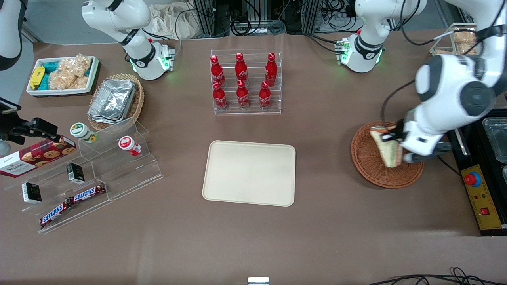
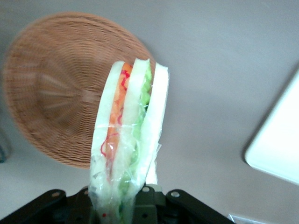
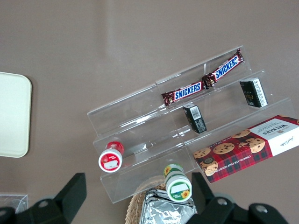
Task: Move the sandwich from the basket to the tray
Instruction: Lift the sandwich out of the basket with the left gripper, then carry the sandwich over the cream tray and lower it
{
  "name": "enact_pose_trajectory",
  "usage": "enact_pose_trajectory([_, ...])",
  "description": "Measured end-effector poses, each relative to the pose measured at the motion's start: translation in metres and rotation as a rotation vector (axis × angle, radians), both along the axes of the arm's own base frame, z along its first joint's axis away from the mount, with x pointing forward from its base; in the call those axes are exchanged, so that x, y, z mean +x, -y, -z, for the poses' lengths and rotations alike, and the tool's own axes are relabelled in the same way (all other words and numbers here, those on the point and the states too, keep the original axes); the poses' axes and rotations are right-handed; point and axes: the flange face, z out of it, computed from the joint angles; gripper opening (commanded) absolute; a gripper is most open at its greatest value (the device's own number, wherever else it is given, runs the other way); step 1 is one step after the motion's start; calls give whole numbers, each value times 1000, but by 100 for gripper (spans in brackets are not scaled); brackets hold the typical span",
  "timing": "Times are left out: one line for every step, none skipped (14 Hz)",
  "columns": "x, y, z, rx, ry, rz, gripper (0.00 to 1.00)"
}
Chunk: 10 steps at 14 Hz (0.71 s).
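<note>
My left gripper (image 1: 392, 144) is shut on the sandwich (image 1: 387, 149), a plastic-wrapped wedge of pale bread with green and orange-red filling, and holds it lifted above the round reddish-brown wicker basket (image 1: 370, 166). In the left wrist view the sandwich (image 2: 128, 135) stands out from the gripper (image 2: 126, 205), with the empty basket (image 2: 56, 93) below it. The cream-beige tray (image 1: 249, 172) lies empty at the table's middle, toward the parked arm from the basket; its corner shows in the left wrist view (image 2: 280, 144).
A clear rack of red cola bottles (image 1: 245, 81) stands farther from the front camera than the tray. A black control box with a red button (image 1: 479, 194) lies beside the basket at the working arm's end. Snack shelves (image 1: 87, 174) and a foil-tray basket (image 1: 115, 101) lie toward the parked arm's end.
</note>
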Motion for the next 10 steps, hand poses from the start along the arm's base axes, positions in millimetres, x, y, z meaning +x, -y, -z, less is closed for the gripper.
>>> enact_pose_trajectory([-1, 35, 6, -29, 20, 35, 0])
enact_pose_trajectory([-3, 67, 16, -50, 45, 55, 0])
enact_pose_trajectory([-5, 97, 28, -67, 65, 72, 0])
enact_pose_trajectory([-9, 124, 43, -80, 71, 96, 0])
enact_pose_trajectory([-15, 149, 58, -90, 65, 129, 0])
enact_pose_trajectory([-21, 172, 72, -95, 54, 164, 0])
enact_pose_trajectory([-25, 192, 84, -94, 51, 202, 0])
enact_pose_trajectory([-26, 208, 95, -85, 60, 237, 0])
enact_pose_trajectory([-23, 218, 105, -79, 82, 265, 0])
enact_pose_trajectory([-17, 224, 116, -80, 114, 283, 0])
